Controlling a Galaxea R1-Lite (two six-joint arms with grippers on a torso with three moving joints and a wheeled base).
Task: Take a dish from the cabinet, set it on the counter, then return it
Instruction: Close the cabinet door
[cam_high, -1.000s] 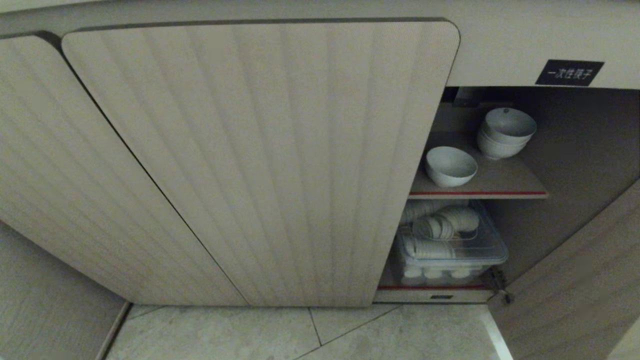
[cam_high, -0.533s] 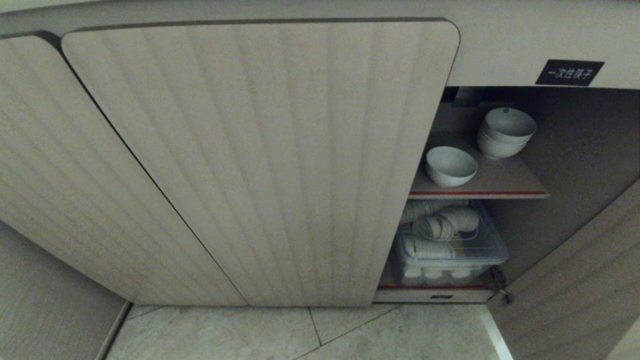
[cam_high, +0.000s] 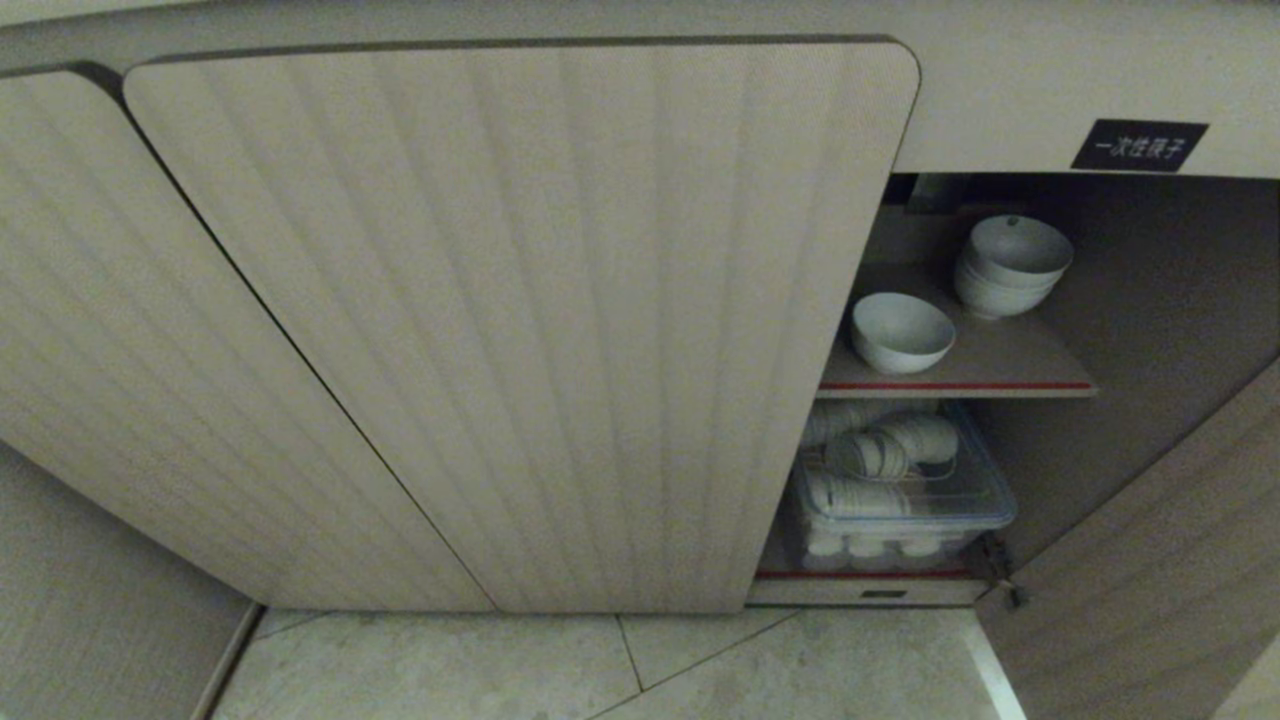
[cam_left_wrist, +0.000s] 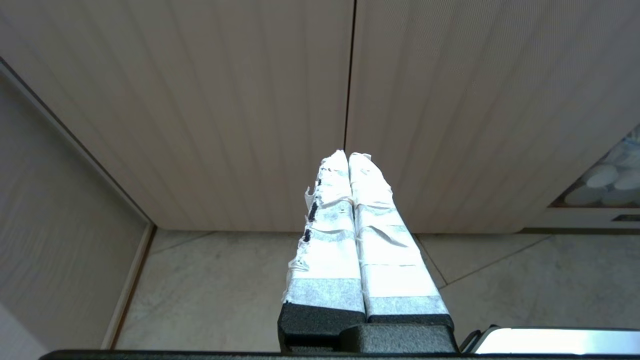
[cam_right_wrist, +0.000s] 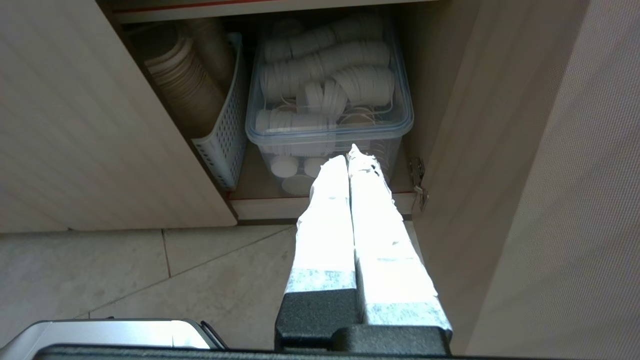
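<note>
The beige ribbed cabinet fills the head view; its right bay stands open. On the upper red-edged shelf sits a single white bowl, with a stack of white bowls behind it. The counter is out of view. Neither arm shows in the head view. My left gripper is shut and empty, held low over the floor facing the closed doors. My right gripper is shut and empty, pointing at the lower shelf in front of the open bay.
A clear lidded bin of small white cups fills the lower shelf, next to a white slotted basket of paper cups. The open right door stands close on the right. Tiled floor lies below. A black label sits above the bay.
</note>
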